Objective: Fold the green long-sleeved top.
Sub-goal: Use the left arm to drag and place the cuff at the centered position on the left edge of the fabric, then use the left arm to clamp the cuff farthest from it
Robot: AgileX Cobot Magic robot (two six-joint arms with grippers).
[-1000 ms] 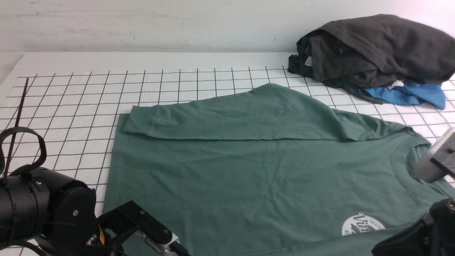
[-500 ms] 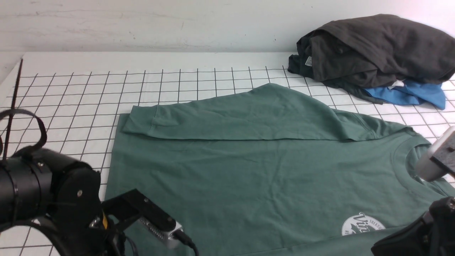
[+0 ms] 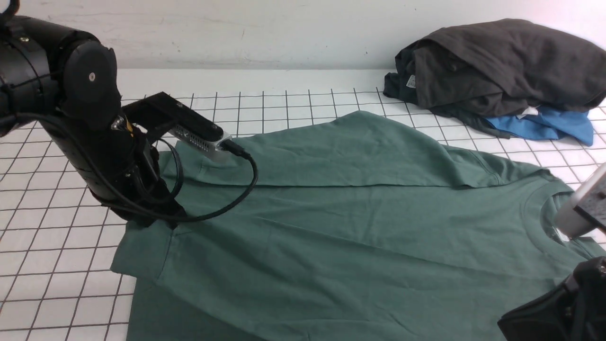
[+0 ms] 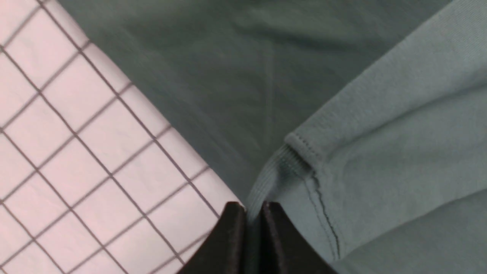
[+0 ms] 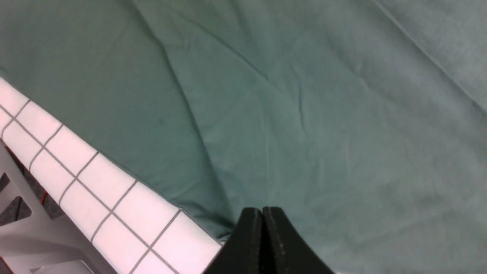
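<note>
green long-sleeved top (image 3: 360, 227), dark heap (image 3: 497, 66), label (image 3: 410, 81) unreadable

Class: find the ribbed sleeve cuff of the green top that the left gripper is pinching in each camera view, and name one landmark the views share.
Front view: cuff, lower left, just below the left arm.
Left wrist view: centre, running into the left gripper.
Right wrist view: absent; only the green top body shows.
Shared landmark: the black-gridded white table.
</note>
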